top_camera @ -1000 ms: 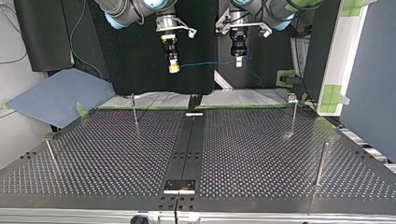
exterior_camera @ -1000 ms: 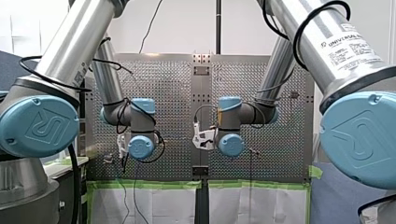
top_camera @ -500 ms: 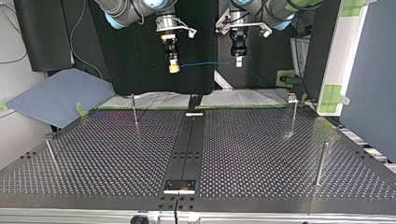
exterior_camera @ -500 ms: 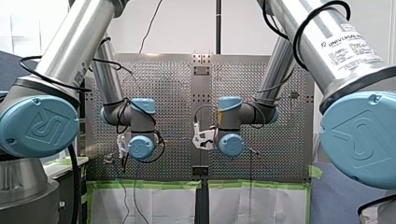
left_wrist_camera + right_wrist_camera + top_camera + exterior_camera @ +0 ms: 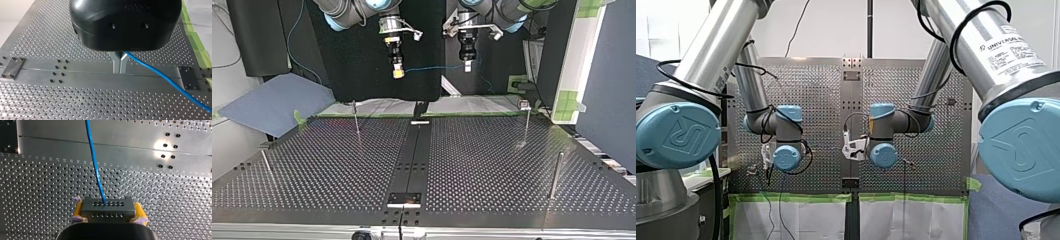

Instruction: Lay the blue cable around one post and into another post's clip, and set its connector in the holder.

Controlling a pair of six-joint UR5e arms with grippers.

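Above the perforated metal table (image 5: pixel 492 165), my right gripper (image 5: pixel 107 206) clamps the dark grey pin connector (image 5: pixel 107 211); its thin blue cable (image 5: pixel 432 68) runs toward 3 o'clock, top view, into the pinched fingers of my left gripper (image 5: pixel 120 65).

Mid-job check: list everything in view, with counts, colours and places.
thin blue cable: one, blue, strung between the grippers.
dark grey connector block: one, dark grey, at the cable's end.
slim metal posts: four, silver, two at each side of the table.
perforated metal table: one, silver, below both arms.
green tape: strips, green, along the table's edge.
my left gripper: one, black, shut on the cable.
my right gripper: one, yellow pads, shut on the connector.
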